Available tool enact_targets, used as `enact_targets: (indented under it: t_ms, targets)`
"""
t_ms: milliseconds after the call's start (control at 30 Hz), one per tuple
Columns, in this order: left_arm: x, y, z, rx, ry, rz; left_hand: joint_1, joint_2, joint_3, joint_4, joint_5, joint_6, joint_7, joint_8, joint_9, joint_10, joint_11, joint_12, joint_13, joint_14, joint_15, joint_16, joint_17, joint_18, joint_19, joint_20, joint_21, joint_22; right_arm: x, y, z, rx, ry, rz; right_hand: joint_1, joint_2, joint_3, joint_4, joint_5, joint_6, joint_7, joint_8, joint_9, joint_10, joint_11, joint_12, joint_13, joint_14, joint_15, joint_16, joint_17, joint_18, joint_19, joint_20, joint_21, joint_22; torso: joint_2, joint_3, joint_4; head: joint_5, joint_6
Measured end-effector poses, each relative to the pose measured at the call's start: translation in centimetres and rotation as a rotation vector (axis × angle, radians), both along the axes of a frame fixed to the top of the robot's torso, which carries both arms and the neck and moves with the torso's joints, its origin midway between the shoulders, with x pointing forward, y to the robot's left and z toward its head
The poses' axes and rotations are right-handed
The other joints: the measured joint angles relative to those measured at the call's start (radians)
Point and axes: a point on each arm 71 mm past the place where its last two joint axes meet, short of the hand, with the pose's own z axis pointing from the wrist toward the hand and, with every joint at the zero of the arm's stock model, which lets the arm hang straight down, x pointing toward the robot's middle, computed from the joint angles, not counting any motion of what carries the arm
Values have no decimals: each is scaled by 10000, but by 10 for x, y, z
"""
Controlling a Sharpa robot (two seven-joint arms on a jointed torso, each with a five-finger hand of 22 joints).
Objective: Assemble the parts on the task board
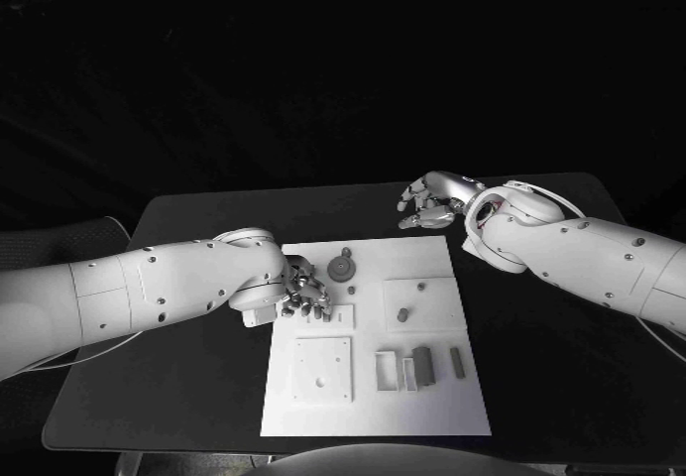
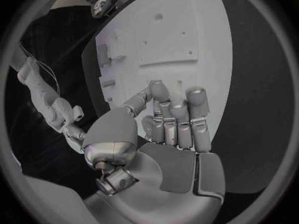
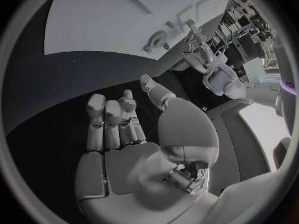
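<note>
From the head we see the white board (image 1: 375,337) mid desk (image 1: 200,397) with grey parts (image 1: 417,365) on it, left hand (image 1: 301,296) at its left edge, right hand (image 1: 433,199) over bare desk past the far edge, at the left wrist our thumb and fingers (image 2: 177,117) closed together, at the right wrist fingers (image 3: 112,122) apart and holding nothing

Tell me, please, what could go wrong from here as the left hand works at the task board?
The left hand hovers low over the task board beside the round grey part; a sweep could knock that part. The loose grey bars lie close together, so picking one may nudge its neighbours. The right hand is open over the bare table, too far off to steady the board.
</note>
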Motion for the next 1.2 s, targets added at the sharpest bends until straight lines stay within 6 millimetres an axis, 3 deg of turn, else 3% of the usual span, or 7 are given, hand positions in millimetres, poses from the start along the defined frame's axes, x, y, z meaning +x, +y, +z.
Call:
enact_targets:
  t_ms: [333,467,600,833,900,1000,1200]
  targets:
    - [0,2,0,-3,0,23,49,-248,-44,43,-126,-1,-1,-47,25,1,0,38,-25,-9,11,37,-66,-9,-8,-7,0,-1,0,-1,0,-14,13,-17,0,0,0,0,0,3,-3,0,0,0,0,0,-6,-10,10,0,0,0,36,-3,0,0,1,0,0,-6,2]
    - [0,7,0,-41,-25,92,-4,-499,-106,170,-532,-2,-2,-98,50,1,0,37,-57,-9,12,76,-136,-27,-26,-22,0,-2,0,-2,0,-18,15,-25,0,0,0,0,0,4,-4,0,0,0,0,0,-6,-10,11,0,0,-1,36,-3,0,0,1,-3,0,-9,2]
    - [-3,15,1,-121,-57,196,18,-685,-58,216,-668,-14,8,-182,49,-4,6,37,-109,-13,10,76,-208,-40,-40,-8,-11,-2,0,-3,0,-28,15,-51,0,0,0,0,0,-16,16,0,0,0,0,0,-5,-11,12,1,0,0,36,-3,0,0,1,-6,1,-10,55]
    - [-3,37,18,-348,-208,556,26,-791,-9,422,-796,-568,287,-661,-41,-463,284,-323,-532,-364,189,-167,-547,-69,-380,117,-361,-3,1,-7,-1,-62,15,-140,0,0,0,0,0,-16,15,0,0,0,0,0,-14,-21,21,1,0,0,36,-3,0,0,-5,-12,7,-44,232]
    - [5,43,32,-391,-485,718,26,-791,-9,422,-796,-988,249,-1125,-250,-548,428,-359,-661,-441,268,-196,-639,-72,-415,151,-426,-19,2,-8,-1,-71,15,-164,0,0,0,0,0,-16,15,0,0,0,0,0,-14,-23,23,1,0,0,36,-2,0,0,-6,-12,7,-48,277]
    - [18,55,45,-359,-832,1101,139,-679,90,318,-796,-1834,538,-1732,-634,-708,697,-491,-828,-574,545,-395,-808,-109,-563,223,-648,-116,2,-9,-1,-81,15,-190,0,0,0,0,0,-15,15,0,0,0,1,0,-14,-29,29,1,0,0,35,-2,0,0,-6,-7,6,-51,335]
    - [42,67,55,-164,-1285,1712,116,-682,-13,370,-796,-2033,701,-1878,-859,-831,820,-611,-1003,-685,656,-555,-984,-173,-670,302,-851,-237,3,-12,-1,-102,15,-246,0,0,0,0,0,-15,14,0,0,0,1,0,-13,-30,31,1,0,0,32,1,0,0,-6,-2,6,-80,407]
